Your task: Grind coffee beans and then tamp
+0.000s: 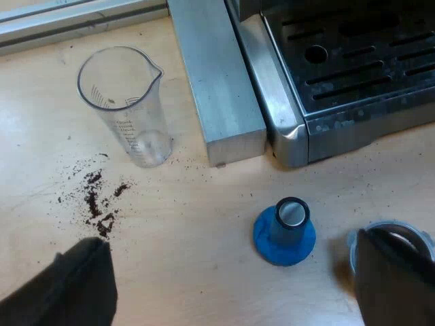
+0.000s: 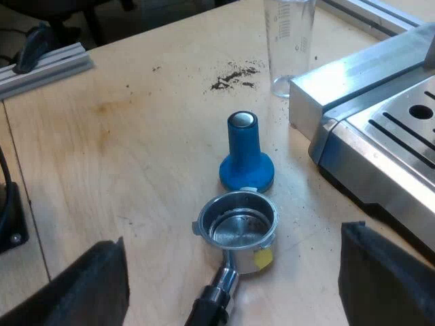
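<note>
The right gripper [image 2: 234, 282] has its two black fingers [image 2: 81, 288] spread wide, with nothing between the pads. It hangs over the metal holder [image 2: 238, 227], which lies loose on the wooden table [image 2: 122, 156]. The holder's empty basket faces up and its dark handle [image 2: 214, 302] points back between the fingers. A small yellow tag [image 2: 263, 258] sticks to the basket's wall. Just beyond the holder stands the blue tamper [image 2: 245, 156], upright on its broad base and very near the basket's rim. I can't quite say whether the two touch. Farther out lies a scatter of coffee grounds [image 2: 234, 76]. Past that, the measuring glass [image 2: 289, 41] stands near the corner of the espresso machine [image 2: 394, 136].

The left gripper [image 1: 234, 285] is spread open too and holds nothing, hovering above bare table. The tamper sits just ahead of it, nearer one finger than the other. That same finger covers most of the holder's basket. The grounds lie in front of the other finger, with the glass upright just beyond them. A square metal bar [image 1: 217, 81] lies between the glass and the machine's drip tray.
</note>
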